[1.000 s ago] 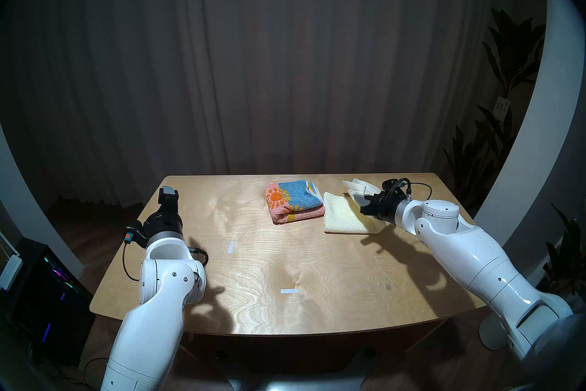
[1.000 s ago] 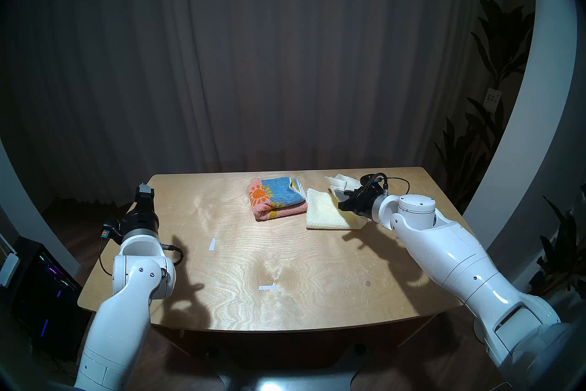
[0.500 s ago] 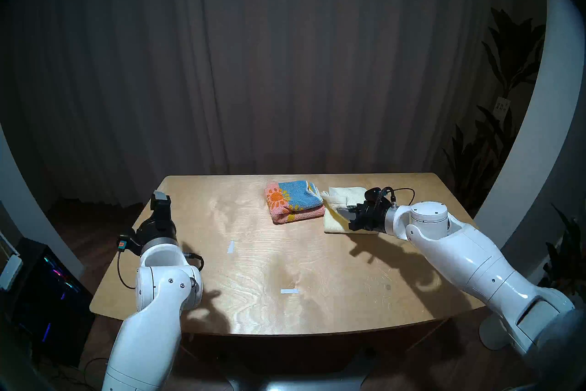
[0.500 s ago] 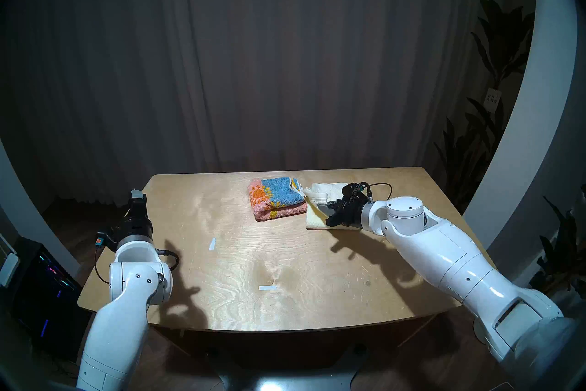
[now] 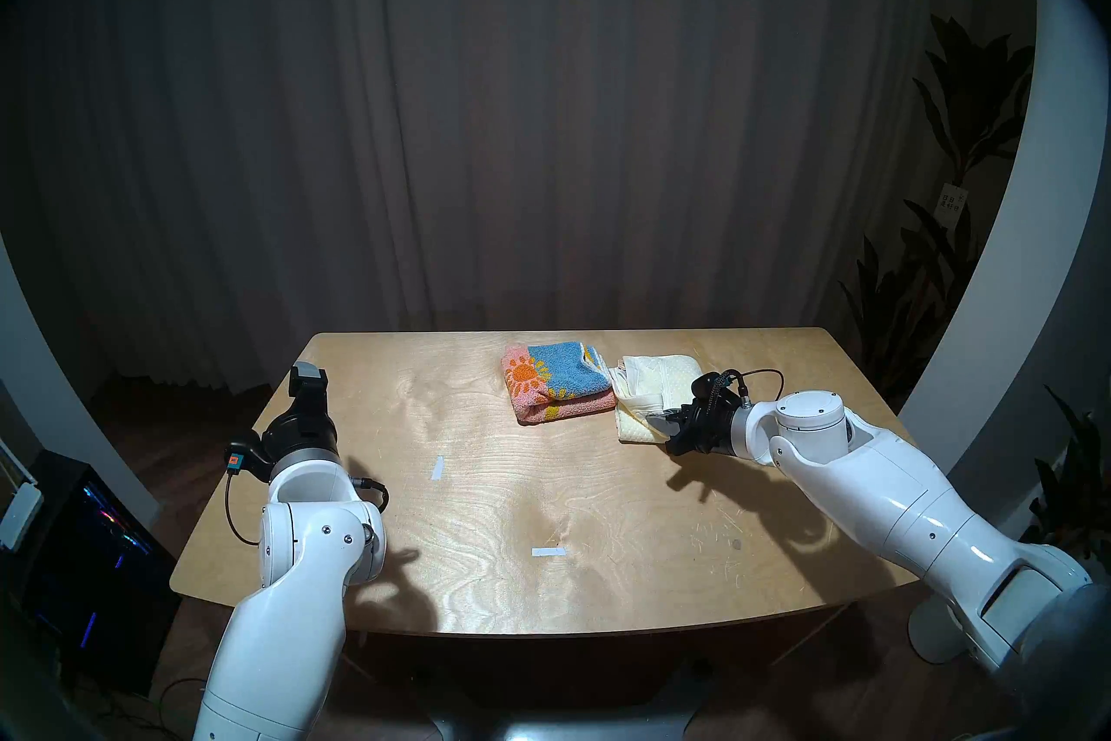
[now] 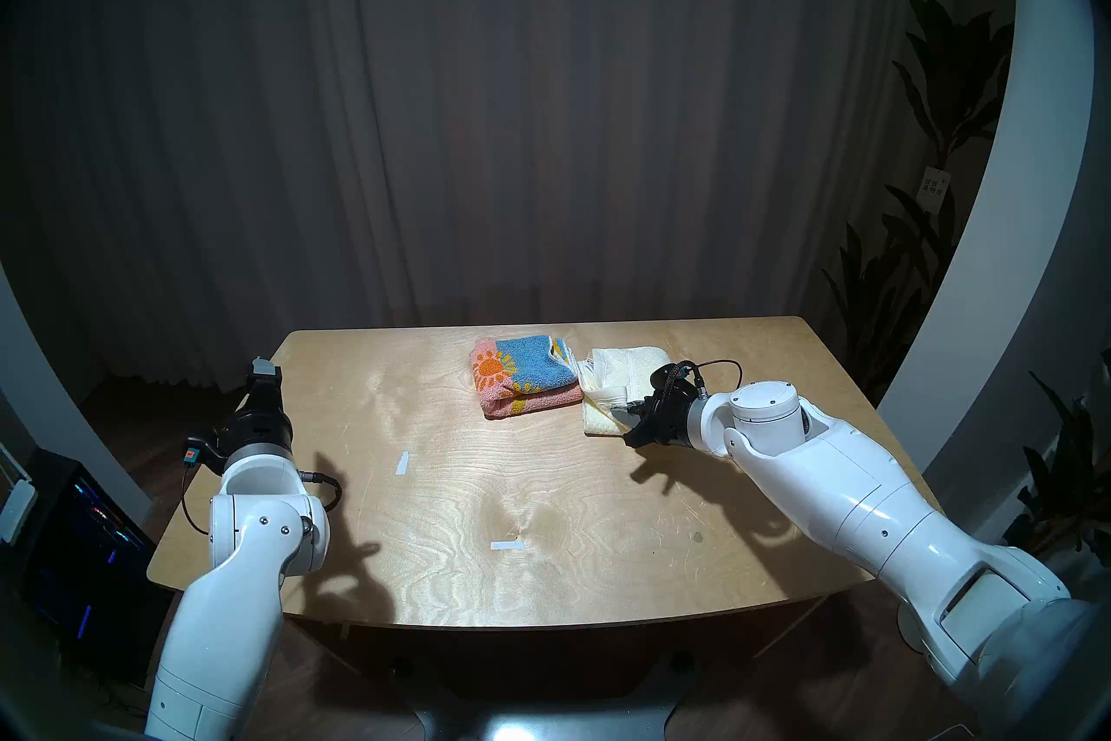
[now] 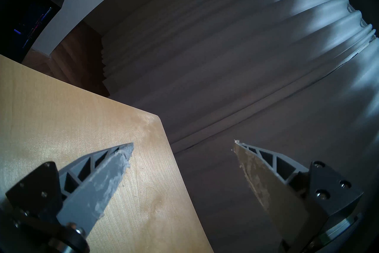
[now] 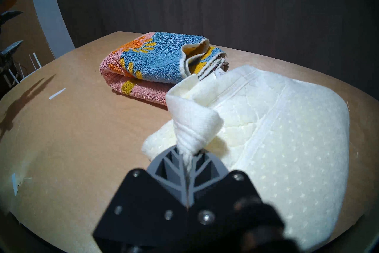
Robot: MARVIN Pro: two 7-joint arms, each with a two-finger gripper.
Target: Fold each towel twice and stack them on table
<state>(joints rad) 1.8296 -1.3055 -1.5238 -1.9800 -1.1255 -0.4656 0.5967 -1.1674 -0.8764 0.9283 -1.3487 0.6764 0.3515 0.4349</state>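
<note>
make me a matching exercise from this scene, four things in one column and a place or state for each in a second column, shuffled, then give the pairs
Things:
1. patterned towel
2. cream towel
3. left gripper
4. right gripper

Places or states:
A. open and holding nothing, over the table at its far left corner
B. shut on a bunched corner of cloth
C. folded, lying free on the table, untouched by either gripper
D. partly folded over, one corner pinched and lifted

Pairs: 1-C, 2-D, 3-A, 4-B

No legible text anywhere.
</note>
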